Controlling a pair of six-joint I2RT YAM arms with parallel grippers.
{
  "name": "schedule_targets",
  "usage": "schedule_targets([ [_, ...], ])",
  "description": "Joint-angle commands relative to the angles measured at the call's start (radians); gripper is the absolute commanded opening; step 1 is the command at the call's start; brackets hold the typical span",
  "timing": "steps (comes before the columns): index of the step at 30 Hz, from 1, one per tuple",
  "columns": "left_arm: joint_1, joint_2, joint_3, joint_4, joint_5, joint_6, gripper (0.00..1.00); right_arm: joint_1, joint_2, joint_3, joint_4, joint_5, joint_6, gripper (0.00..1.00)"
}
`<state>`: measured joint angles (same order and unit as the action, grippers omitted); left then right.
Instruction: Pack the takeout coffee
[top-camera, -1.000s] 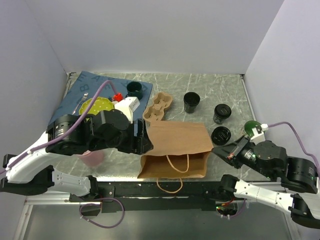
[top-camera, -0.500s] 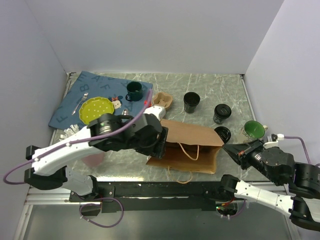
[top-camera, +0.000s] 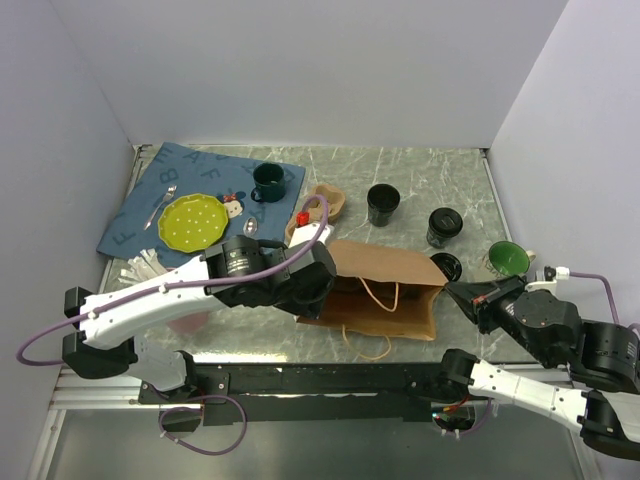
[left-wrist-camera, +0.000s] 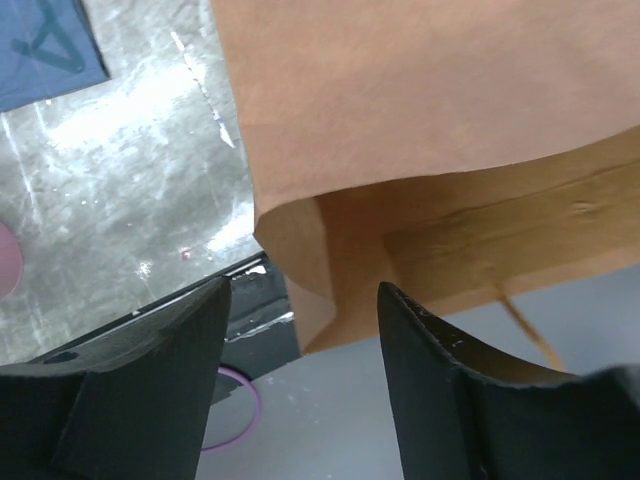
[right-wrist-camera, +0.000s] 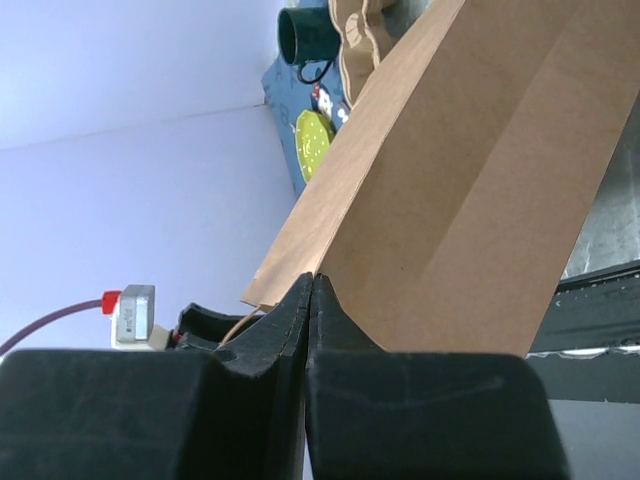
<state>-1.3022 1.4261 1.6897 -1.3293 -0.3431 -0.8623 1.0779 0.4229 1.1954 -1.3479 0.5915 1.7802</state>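
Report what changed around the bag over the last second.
The left arm swung right from beside the pink cup, and the left gripper now stands open astride the left end of the paper bag. The bag is shifted slightly right, its right edge pinched in the shut right gripper. The black cups, dark green mug and plate stayed put.

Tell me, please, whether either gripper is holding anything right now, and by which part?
The right gripper appears to pinch the bag by the edge at its right end. The left gripper stands open astride the bag's mouth corner, gripping nothing.
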Motion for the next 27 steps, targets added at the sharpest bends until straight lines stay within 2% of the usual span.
schedule_targets([
  [1, 0.004, -0.038, -0.056, 0.044, -0.044, 0.008, 0.64, 0.005, 0.040, 0.036, -0.137, 0.062, 0.005, 0.00],
  [4, 0.011, -0.033, -0.078, 0.074, -0.028, 0.020, 0.58, 0.005, 0.054, 0.055, -0.135, 0.067, -0.017, 0.00],
  [5, 0.014, -0.036, -0.079, 0.084, -0.024, 0.023, 0.41, 0.005, 0.057, 0.059, -0.132, 0.067, -0.031, 0.00],
  [6, 0.017, -0.036, -0.065, 0.090, -0.014, 0.028, 0.29, 0.005, 0.068, 0.075, -0.132, 0.068, -0.047, 0.00],
  [8, 0.049, -0.027, -0.013, 0.058, 0.036, 0.026, 0.09, 0.007, 0.086, 0.105, -0.151, 0.073, -0.109, 0.03],
  [9, 0.079, -0.010, 0.075, 0.030, 0.064, 0.022, 0.06, 0.005, 0.115, 0.153, -0.160, 0.071, -0.134, 0.08],
  [10, 0.092, -0.006, 0.126, -0.022, 0.082, 0.002, 0.04, 0.005, 0.134, 0.180, -0.183, 0.073, -0.192, 0.14],
  [11, 0.101, -0.003, 0.171, -0.043, 0.110, -0.009, 0.02, 0.005, 0.152, 0.211, -0.191, 0.071, -0.224, 0.27],
  [12, 0.128, -0.019, 0.201, -0.042, 0.134, -0.007, 0.02, 0.005, 0.192, 0.271, -0.203, 0.071, -0.293, 0.32],
  [16, 0.208, -0.072, 0.125, -0.028, 0.236, -0.041, 0.02, 0.007, 0.278, 0.369, -0.220, 0.041, -0.462, 0.50],
  [18, 0.234, -0.082, 0.058, -0.025, 0.279, -0.034, 0.04, 0.005, 0.315, 0.389, -0.221, 0.008, -0.525, 0.52],
  [22, 0.238, -0.076, 0.021, -0.030, 0.317, -0.035, 0.11, 0.005, 0.355, 0.382, -0.220, -0.051, -0.556, 0.54],
  [27, 0.244, -0.093, 0.005, -0.031, 0.315, -0.035, 0.11, 0.007, 0.412, 0.385, -0.177, -0.149, -0.653, 0.53],
])
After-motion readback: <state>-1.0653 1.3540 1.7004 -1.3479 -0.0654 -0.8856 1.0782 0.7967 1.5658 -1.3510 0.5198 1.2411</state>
